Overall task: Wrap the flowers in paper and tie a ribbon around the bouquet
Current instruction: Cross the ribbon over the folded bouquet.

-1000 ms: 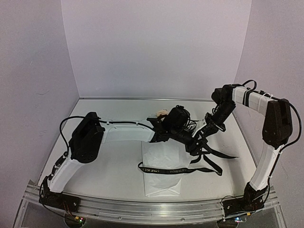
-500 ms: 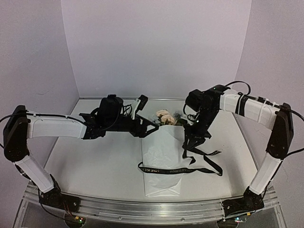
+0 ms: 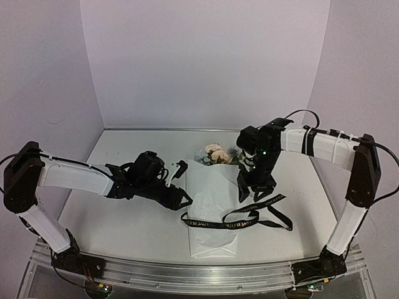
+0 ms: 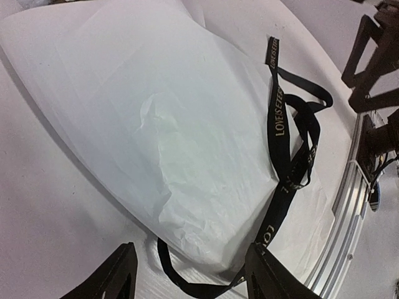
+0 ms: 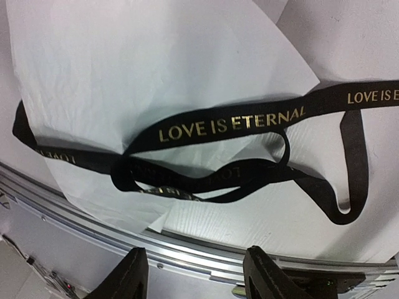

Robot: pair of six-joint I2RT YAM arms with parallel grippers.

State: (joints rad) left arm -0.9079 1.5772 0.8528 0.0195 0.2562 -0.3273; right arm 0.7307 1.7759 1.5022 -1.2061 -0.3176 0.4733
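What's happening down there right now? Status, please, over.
Left gripper open, empty, beside the bouquet. Right gripper open, empty, above the ribbon. Ribbon looped loosely across the bouquet, flowers showing at far end. No obstruction seen.

Table: we see a white table, matt and evenly lit.
Back wall: we find a plain pale lilac back wall rising from the table's far edge.
Side walls: we note a left wall and a right wall, same lilac, flanking the table.
Rail: we see a metal rail along the table's near edge.

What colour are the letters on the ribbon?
Gold, on a black ribbon. The right wrist view shows it best.
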